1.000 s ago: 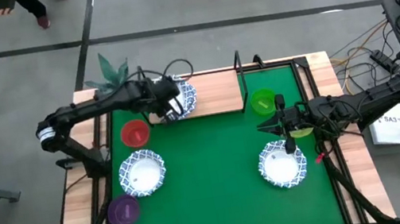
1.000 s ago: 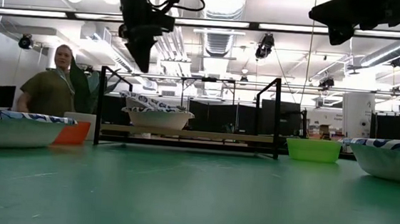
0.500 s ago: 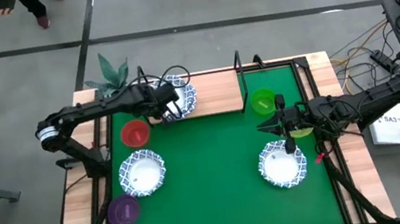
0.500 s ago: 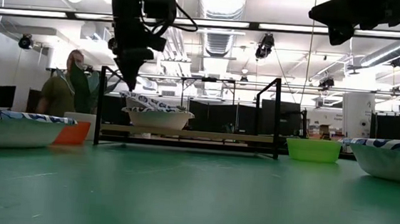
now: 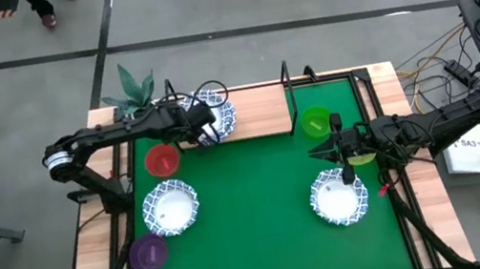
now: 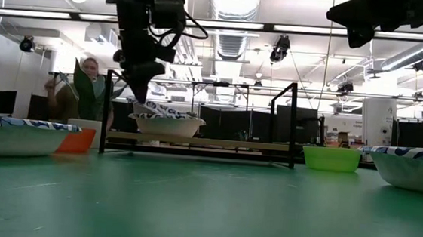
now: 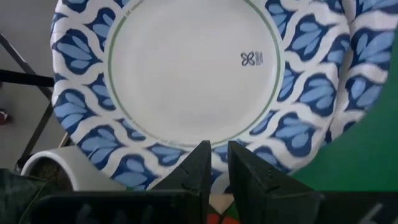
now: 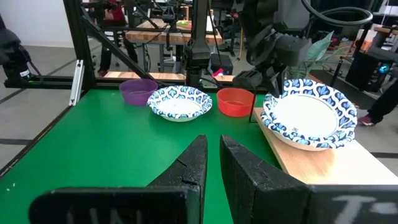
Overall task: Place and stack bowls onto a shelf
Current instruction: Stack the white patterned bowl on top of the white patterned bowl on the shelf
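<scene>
High view first: compared with a second ago, we see the left gripper [image 5: 204,130] still at the blue-patterned bowl [image 5: 216,120], hardly shifted sideways, and in the low view it has dropped from well above the shelf [image 6: 198,142] to rim height. The person [image 6: 77,93] behind the table has also shifted rightward, now partly behind the plant leaves [image 6: 85,86].

From the left wrist view we see its fingers [image 7: 200,165] drawn nearly together, with only a thin slit between them, their tips at the bowl's patterned rim; we cannot tell whether they pinch the rim or merely touch it. That bowl sits on the wooden board at the left end of the shelf, slightly tilted.

Our right gripper [image 5: 320,151] hovers above the green mat [image 5: 252,210], between the green bowl [image 5: 316,122] and another patterned bowl [image 5: 338,198], fingers [image 8: 193,163] close together and holding nothing. On the mat's left lie a red bowl [image 5: 163,159], a third patterned bowl [image 5: 172,208] and a purple bowl [image 5: 149,253].
</scene>
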Action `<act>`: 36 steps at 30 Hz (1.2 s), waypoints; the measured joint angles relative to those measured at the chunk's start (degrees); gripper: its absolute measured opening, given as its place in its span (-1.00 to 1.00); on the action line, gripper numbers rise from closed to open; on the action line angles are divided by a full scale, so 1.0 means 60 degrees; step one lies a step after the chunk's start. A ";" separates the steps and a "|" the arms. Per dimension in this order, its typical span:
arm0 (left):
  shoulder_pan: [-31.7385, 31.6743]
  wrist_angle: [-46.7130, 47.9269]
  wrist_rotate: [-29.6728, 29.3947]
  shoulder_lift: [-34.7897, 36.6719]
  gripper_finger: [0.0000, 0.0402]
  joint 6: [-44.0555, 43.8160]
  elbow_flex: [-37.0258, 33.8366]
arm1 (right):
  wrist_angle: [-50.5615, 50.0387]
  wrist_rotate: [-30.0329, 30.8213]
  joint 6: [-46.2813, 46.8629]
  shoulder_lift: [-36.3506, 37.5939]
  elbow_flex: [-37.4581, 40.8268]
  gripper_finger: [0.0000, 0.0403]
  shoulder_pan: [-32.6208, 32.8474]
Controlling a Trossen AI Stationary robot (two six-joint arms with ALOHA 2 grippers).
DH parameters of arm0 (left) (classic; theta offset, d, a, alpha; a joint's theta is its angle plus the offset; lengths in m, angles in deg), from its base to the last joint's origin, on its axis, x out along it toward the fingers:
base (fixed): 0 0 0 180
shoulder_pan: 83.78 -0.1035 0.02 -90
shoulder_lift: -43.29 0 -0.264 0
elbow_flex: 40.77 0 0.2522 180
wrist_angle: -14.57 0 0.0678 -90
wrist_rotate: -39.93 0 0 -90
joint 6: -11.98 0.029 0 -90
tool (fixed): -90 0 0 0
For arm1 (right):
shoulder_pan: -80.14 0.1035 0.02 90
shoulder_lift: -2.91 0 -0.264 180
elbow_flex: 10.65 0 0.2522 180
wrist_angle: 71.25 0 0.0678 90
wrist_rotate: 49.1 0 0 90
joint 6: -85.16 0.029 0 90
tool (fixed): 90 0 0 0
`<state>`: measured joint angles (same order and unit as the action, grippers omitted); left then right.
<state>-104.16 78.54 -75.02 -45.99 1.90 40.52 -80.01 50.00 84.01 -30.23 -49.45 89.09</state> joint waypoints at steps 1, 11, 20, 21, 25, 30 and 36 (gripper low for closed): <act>-0.0001 -0.0126 -0.0001 0.0000 -0.82 -0.0017 -0.0047 | -0.0004 -0.0001 0.0000 -0.0004 0.0000 -0.83 0.0000; 0.0070 0.0366 0.0284 -0.0002 -0.82 0.0376 0.0456 | -0.0004 -0.0004 0.0008 -0.0004 0.0000 -0.83 0.0001; -0.0481 0.1576 0.0144 -0.0047 -0.82 0.1685 0.0777 | -0.0001 -0.0004 -0.0032 -0.0003 -0.0001 -0.83 0.0002; -0.0560 0.1550 0.0146 -0.0072 -0.82 0.1680 0.0682 | -0.0004 -0.0004 -0.0028 0.0000 0.0000 -0.83 0.0001; -0.0691 0.1103 0.0148 -0.0159 -0.82 0.1559 0.0339 | -0.0004 -0.0004 0.0004 -0.0002 0.0000 -0.83 0.0000; -0.0671 0.0600 0.0204 -0.0444 -0.82 0.1377 0.0306 | -0.0004 -0.0003 -0.0036 -0.0004 0.0000 -0.83 0.0000; -0.0657 -0.0144 0.0701 -0.0581 -0.82 0.1267 0.0357 | -0.0004 -0.0004 -0.0051 0.0000 0.0000 -0.83 0.0000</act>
<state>-108.10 77.67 -70.82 -49.47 9.51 42.66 -80.04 49.98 83.71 -30.23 -49.45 89.09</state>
